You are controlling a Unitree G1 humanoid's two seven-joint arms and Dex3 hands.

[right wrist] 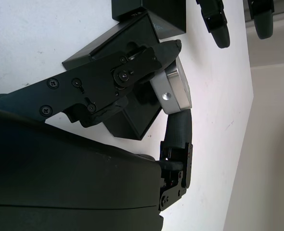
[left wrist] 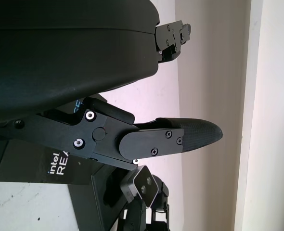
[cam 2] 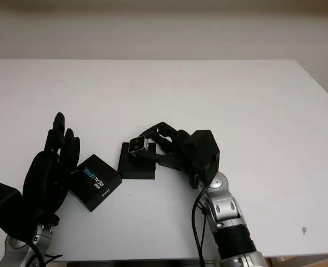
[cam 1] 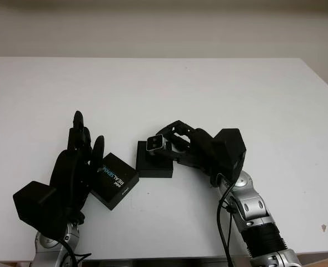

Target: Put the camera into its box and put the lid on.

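Gripping small silver cam (cam 1: 154, 144), R hand (cam 1: 178, 146), over box (cam 1: 154, 166).

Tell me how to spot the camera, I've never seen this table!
Look at the white table, near its front edge, where two black boxes sit side by side. The right hand holds the camera just above the plain box. It is a small silvery thing, with dark lenses on its face.

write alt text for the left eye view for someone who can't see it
The right hand holds a small silver camera just above an open black box on a white table. The open left hand sits beside the black printed lid, left of the box.
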